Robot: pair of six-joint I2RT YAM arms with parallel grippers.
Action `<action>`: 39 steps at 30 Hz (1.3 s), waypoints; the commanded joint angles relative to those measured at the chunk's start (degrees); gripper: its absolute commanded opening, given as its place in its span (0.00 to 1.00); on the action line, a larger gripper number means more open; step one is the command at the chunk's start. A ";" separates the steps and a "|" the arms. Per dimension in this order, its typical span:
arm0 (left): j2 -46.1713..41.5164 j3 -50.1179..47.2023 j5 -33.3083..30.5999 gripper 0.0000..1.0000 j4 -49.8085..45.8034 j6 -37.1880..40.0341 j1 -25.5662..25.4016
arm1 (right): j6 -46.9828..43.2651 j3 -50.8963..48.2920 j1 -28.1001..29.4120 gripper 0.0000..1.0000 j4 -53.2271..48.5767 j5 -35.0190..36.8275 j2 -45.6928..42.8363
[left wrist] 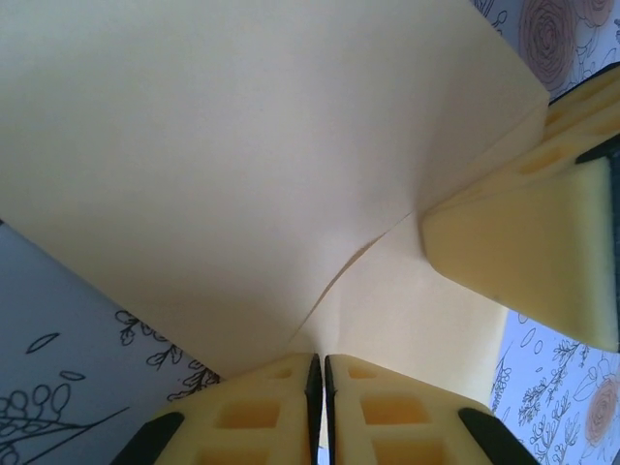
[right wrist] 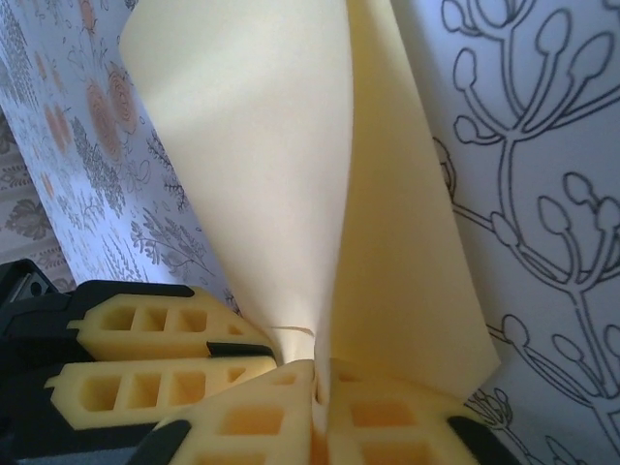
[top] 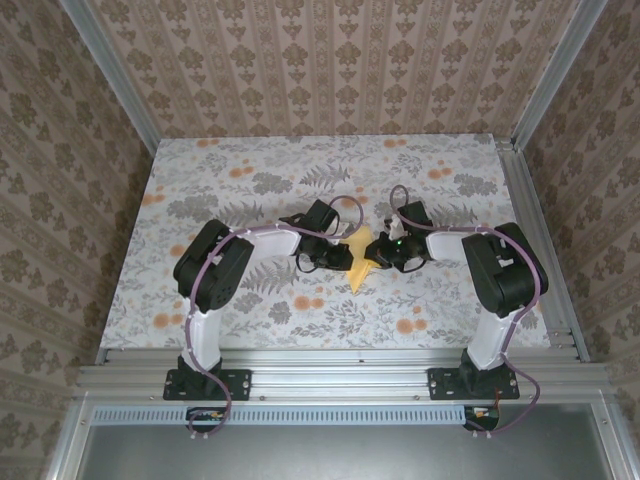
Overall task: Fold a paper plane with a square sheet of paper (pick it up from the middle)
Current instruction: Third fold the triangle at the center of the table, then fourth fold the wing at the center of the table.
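1. Two grippers nose to nose over the floral table point(top: 250, 180), one pale-yellow paper sheet point(top: 361, 272) caught between them.
2. Left gripper point(left wrist: 323, 366): clenched, pads pressed flat together on the sheet's edge, barely a slit between them.
3. Right gripper point(right wrist: 316, 376): same deal, squeezed tight with the sheet nipped right at the tips.
4. From the left wrist: sheet fanning up and away from the left fingertips, a crease starting just above those tips and bending toward the right gripper's pads point(left wrist: 523, 262), biting in from the right.
5. From the right wrist: sheet rising off the right fingertips as a tall curled fold, two layers meeting along a sharp edge; left gripper's yellow fingers point(right wrist: 145, 339) just left of the tips, touching or a hair apart, can't tell.
6. From overhead: a pointed corner sticking out below both sets of fingers, on the near side; resting on the table or hanging clear, can't tell.
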 commanded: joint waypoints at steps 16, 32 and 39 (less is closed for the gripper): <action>-3.04 -2.40 -1.07 0.19 -4.54 -0.98 1.26 | -2.72 1.74 1.49 0.07 -2.52 0.56 -0.82; 1.36 -0.43 -3.81 0.16 -7.48 1.40 0.00 | -7.97 1.89 1.35 0.27 -10.65 3.90 -6.15; 2.09 0.16 -4.19 0.15 -7.79 1.68 -0.21 | -7.92 2.55 1.39 0.17 -10.05 3.30 -5.65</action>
